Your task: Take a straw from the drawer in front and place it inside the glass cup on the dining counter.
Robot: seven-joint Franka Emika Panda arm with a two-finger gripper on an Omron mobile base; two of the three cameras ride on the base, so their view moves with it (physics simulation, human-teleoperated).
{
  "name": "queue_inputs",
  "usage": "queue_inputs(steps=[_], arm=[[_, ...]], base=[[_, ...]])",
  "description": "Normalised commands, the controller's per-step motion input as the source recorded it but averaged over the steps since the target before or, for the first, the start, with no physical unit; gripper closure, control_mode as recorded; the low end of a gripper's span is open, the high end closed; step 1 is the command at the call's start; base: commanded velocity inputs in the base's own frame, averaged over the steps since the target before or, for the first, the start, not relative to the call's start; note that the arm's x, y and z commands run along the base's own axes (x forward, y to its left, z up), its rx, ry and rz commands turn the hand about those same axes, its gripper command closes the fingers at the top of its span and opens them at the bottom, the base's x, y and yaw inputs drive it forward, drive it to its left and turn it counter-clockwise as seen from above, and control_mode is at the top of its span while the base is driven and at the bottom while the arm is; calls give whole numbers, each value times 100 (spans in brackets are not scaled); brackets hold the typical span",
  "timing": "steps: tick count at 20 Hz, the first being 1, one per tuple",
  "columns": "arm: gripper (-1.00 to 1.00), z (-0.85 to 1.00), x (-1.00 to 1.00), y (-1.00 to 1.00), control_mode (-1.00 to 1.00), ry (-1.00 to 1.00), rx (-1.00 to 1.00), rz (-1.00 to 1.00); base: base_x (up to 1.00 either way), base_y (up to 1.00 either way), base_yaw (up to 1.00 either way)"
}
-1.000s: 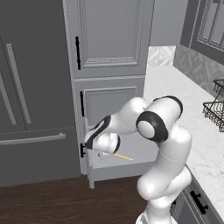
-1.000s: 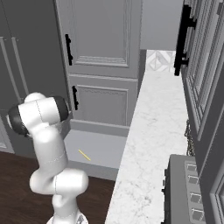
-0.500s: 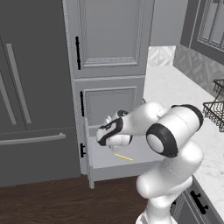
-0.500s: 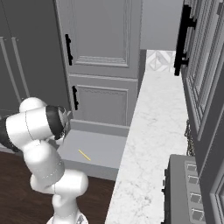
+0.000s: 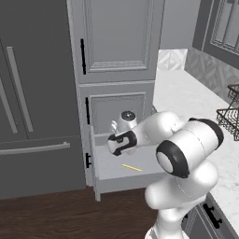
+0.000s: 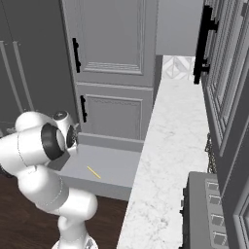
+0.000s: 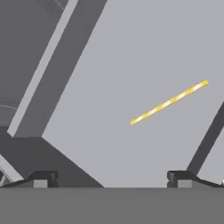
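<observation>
The drawer (image 5: 111,171) stands pulled out, its pale grey floor bare except for the straw (image 5: 132,167), a thin yellow stick lying flat near the middle. My gripper (image 5: 119,149) hangs open above the drawer's back left part, up and left of the straw, touching nothing. In the hand view the straw (image 7: 169,102) lies diagonally on the drawer floor (image 7: 131,52), ahead and to the right of my gripper (image 7: 111,179), whose fingertips (image 7: 43,178) stand far apart. From the right base view the straw (image 6: 94,172) lies on the drawer (image 6: 114,163). The glass cup and the dining counter are out of view.
A marble worktop (image 6: 175,146) runs along the drawer's right side, with a black wire rack (image 5: 231,116) on it. Tall grey cabinet doors (image 5: 116,37) rise above the drawer. Dark fridge doors (image 5: 32,116) stand to the left, over a dark wood floor (image 5: 56,210).
My hand has swung from the drawer's front left edge up and to the right, over the open drawer. The elbow has come forward. The jaws have stayed open and the straw has not moved.
</observation>
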Motion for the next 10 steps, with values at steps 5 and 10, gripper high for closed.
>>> queue_inputs(steps=[5, 10], arm=[[-100, 21, 3, -22, -100, 1, -8, 36], [-100, -11, 1, -24, -100, 3, -10, 46]], base=[[0, 0, 0], [0, 0, 0]])
